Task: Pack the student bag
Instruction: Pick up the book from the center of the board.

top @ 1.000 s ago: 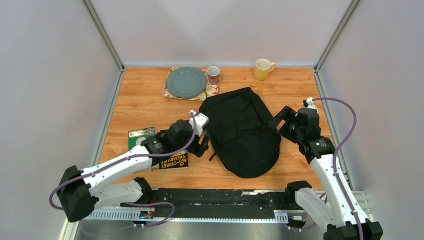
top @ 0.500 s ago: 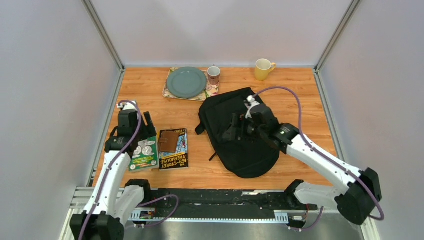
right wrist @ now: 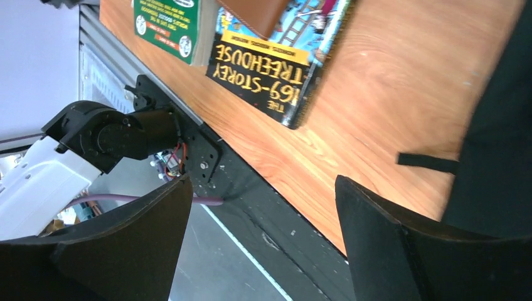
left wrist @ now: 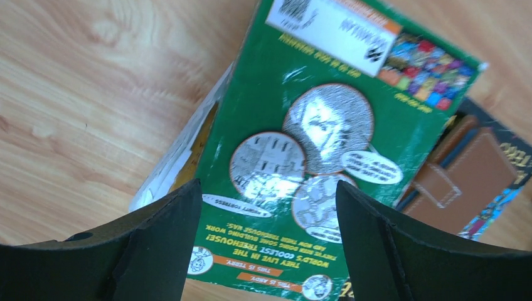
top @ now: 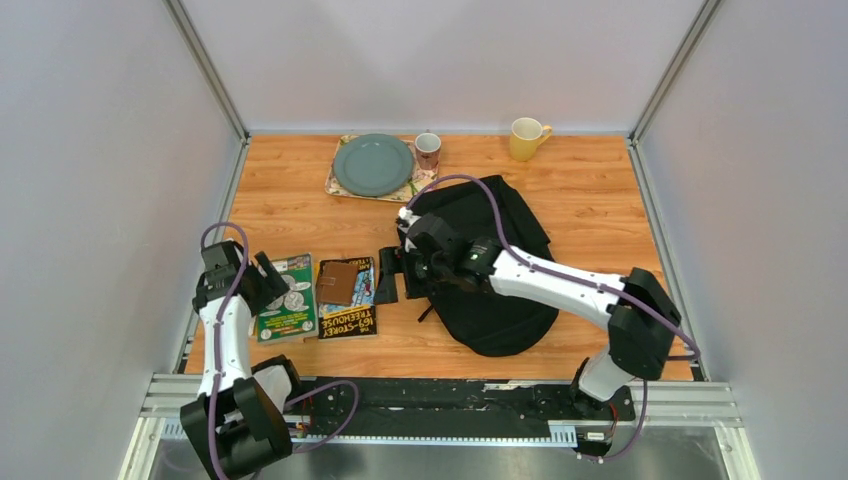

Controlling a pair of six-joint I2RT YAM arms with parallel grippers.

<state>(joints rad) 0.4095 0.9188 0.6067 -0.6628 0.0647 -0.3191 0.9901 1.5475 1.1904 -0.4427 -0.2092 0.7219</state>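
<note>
the student bag lies flat mid-table, looks soft and floppy, likely best pinched by a strap or fabric fold; left gripper and right gripper both gape wide, empty.

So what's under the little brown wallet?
The Treehouse book, lying flat on the wooden table. The wallet hides part of its cover, so that bit cannot be seen.
</note>
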